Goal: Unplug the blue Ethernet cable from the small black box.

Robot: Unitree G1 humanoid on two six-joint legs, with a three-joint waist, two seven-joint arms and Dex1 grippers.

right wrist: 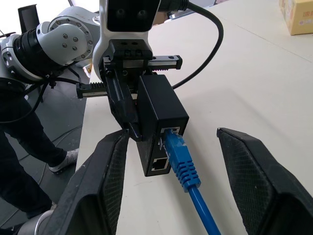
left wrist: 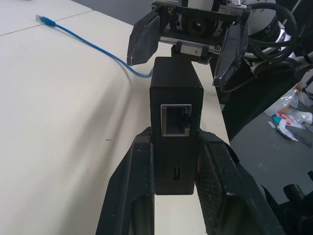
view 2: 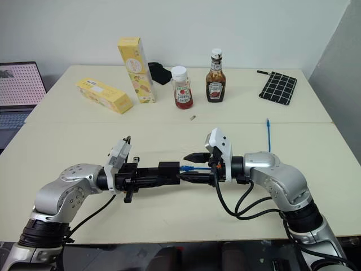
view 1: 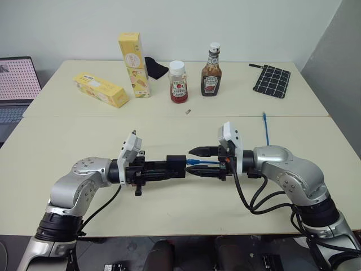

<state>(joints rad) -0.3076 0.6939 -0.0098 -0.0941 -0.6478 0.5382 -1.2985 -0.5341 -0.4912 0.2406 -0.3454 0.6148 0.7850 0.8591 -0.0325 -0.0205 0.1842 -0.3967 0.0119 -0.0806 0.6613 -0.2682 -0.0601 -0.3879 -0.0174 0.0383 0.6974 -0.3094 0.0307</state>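
Note:
The small black box (view 1: pixel 176 164) hangs just above the table's near half, and my left gripper (view 1: pixel 169 167) is shut on it, one finger (left wrist: pixel 131 188) on each side. The blue Ethernet cable (right wrist: pixel 182 161) is plugged into the box's upper port on the side facing my right gripper. From there the cord runs past that arm to its free end (view 1: pixel 264 117) on the table at the right. My right gripper (view 1: pixel 194 161) is open facing the box, its fingers (right wrist: pixel 100 188) standing wide on either side of the blue plug without touching it.
At the back of the table stand an upright yellow carton (view 1: pixel 134 64), a lying yellow carton (view 1: pixel 101 90), a ketchup jar (view 1: pixel 178 82) and a sauce bottle (view 1: pixel 211 71). A black grid cloth (view 1: pixel 271 80) lies back right. A laptop (view 1: pixel 17 84) sits at the left.

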